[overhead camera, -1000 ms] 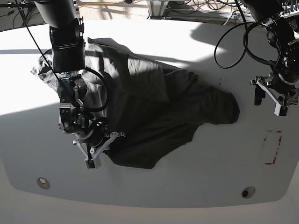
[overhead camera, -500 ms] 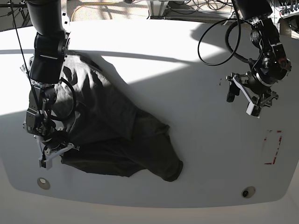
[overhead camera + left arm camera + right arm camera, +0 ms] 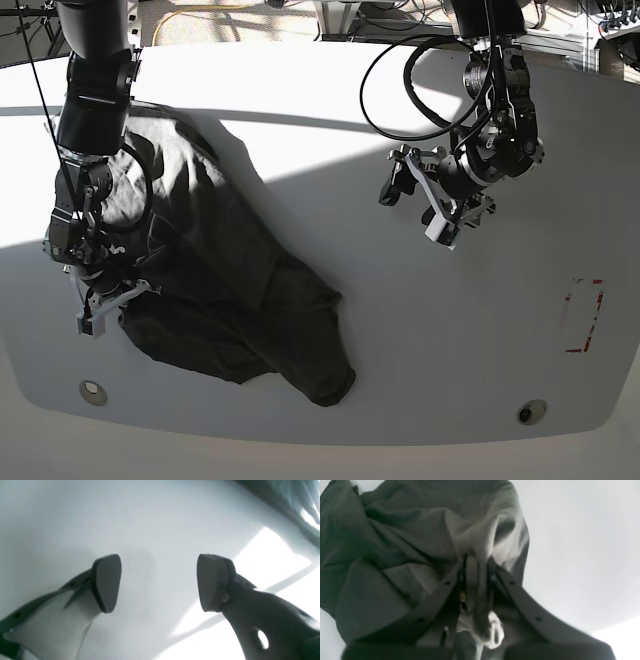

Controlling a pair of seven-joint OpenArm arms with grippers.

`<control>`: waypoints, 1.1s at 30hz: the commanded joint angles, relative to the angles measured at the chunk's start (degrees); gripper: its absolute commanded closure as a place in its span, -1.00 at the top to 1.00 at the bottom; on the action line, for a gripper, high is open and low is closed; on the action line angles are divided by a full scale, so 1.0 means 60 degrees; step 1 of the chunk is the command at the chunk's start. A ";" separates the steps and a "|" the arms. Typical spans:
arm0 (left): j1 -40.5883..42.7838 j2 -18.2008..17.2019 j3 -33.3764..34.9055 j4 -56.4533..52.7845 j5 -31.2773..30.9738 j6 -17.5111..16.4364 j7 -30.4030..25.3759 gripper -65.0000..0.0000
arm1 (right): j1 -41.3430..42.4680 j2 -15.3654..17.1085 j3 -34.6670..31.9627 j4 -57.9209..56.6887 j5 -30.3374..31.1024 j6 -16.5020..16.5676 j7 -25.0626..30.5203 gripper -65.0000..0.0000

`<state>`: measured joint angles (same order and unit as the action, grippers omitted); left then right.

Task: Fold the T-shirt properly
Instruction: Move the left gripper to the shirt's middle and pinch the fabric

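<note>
So: right gripper (image 3: 104,308) clamped on shirt (image 3: 235,290), bulk probably trailing forward-sideways; left gripper (image 3: 428,200) wide open, well apart.

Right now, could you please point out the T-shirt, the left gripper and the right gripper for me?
T-shirt (image 3: 235,275): base view, middle of the dark crumpled cloth.
left gripper (image 3: 158,582): left wrist view, empty gap midway between its open fingertips.
right gripper (image 3: 476,567): right wrist view, where the fingertips pinch the cloth.
</note>
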<state>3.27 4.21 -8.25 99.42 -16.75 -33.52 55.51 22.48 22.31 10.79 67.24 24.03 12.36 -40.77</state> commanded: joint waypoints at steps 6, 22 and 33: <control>-0.0830 0.0727 0.0782 -0.1558 -0.0102 0.0011 -0.0848 0.37 | -0.0018 0.0129 0.0012 0.0449 0.0105 0.0087 0.0239 -1.00; -0.2750 0.0799 0.2745 -0.5090 -0.1537 0.0070 -0.2196 0.37 | -0.0384 0.0114 -0.0003 0.0947 0.0119 0.0101 0.0224 -1.00; -0.3966 0.0799 0.3463 -0.7478 -0.3222 0.0319 -0.3236 0.37 | -0.0560 0.0099 -0.0018 0.1357 0.0134 0.0101 0.0195 -1.00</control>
<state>-18.35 8.34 11.57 55.68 -33.10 -32.16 39.07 17.58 21.89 10.44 73.93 24.25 12.64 -40.77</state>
